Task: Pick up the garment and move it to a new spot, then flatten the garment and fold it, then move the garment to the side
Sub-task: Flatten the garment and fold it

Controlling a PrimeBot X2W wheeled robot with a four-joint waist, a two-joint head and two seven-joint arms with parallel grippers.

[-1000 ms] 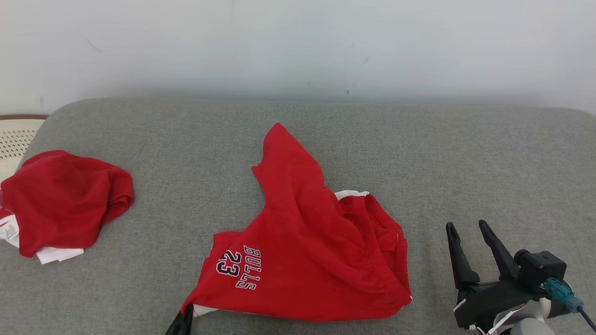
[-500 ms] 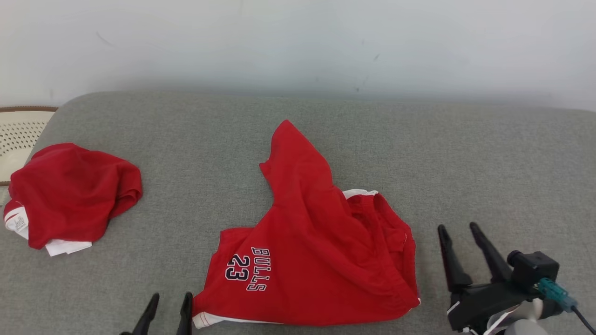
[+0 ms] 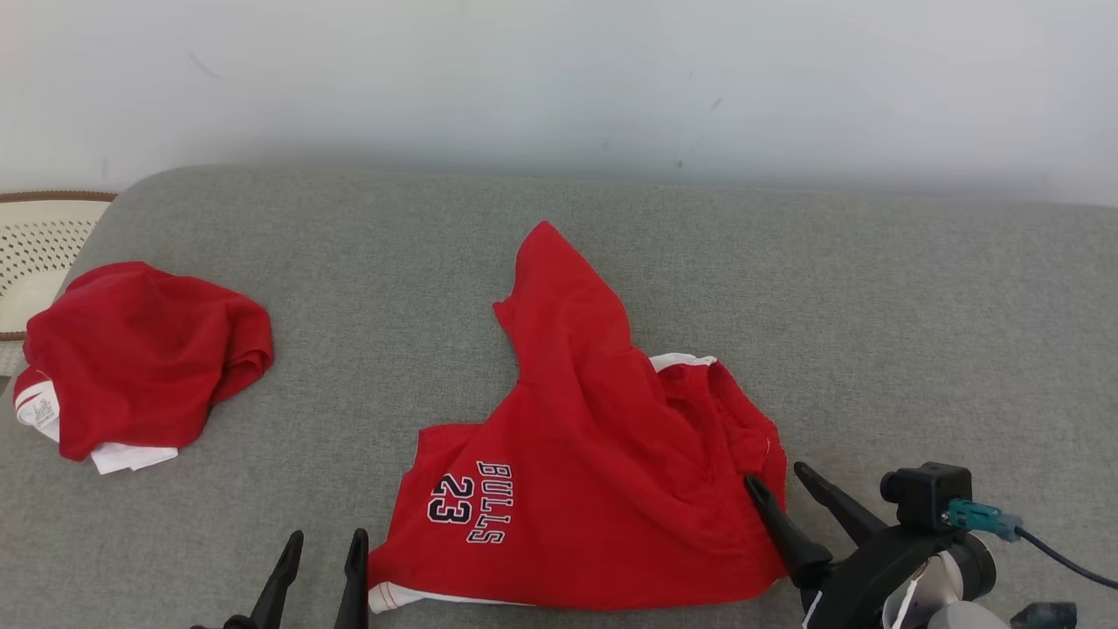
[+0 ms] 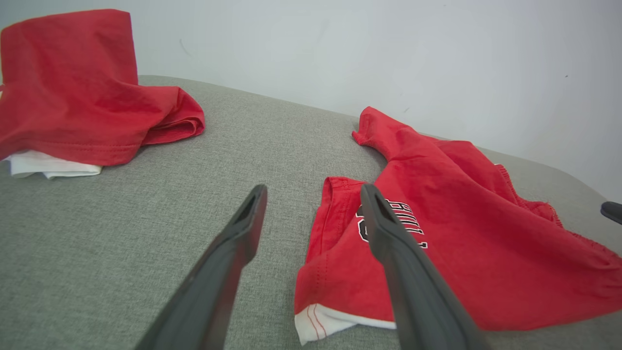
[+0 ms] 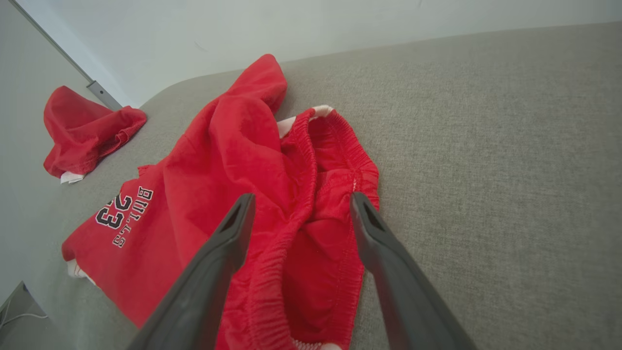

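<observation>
The red shorts lie crumpled on the grey cushion, near the middle; my left gripper sits spread and empty beside the near-left hem; my right gripper gapes over the waistband at the right, holding nothing; I judge both are set to pinch opposite edges for flattening

The shorts' lower right corner hides behind the right gripper; the head view's bottom edge cuts off the left gripper.
</observation>
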